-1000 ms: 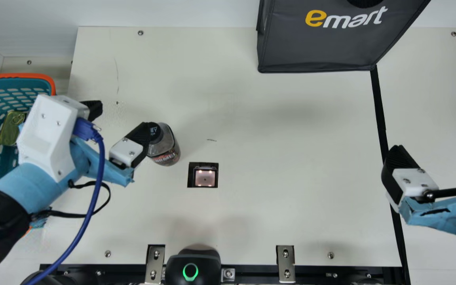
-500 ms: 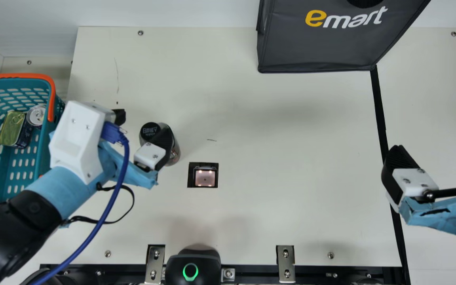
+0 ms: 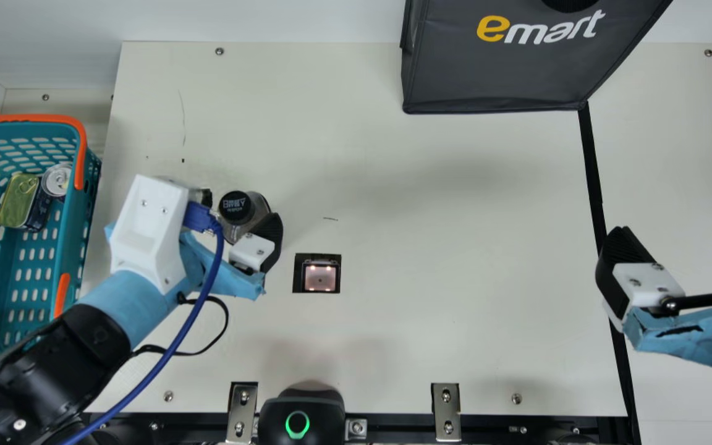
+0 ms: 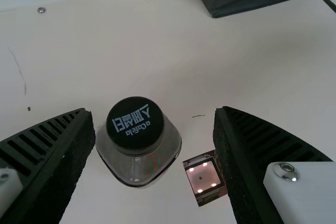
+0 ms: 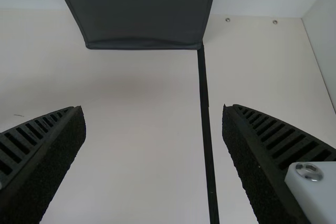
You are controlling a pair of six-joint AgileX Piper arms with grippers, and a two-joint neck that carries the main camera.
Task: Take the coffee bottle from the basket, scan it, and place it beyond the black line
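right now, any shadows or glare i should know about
main view: soft shadow across the middle of the table, lit scanner window with four bright spots; left wrist view: the same bright spots, no strong glare on the coffee bottle's cap; right wrist view: faint shadow in front of the dark bag
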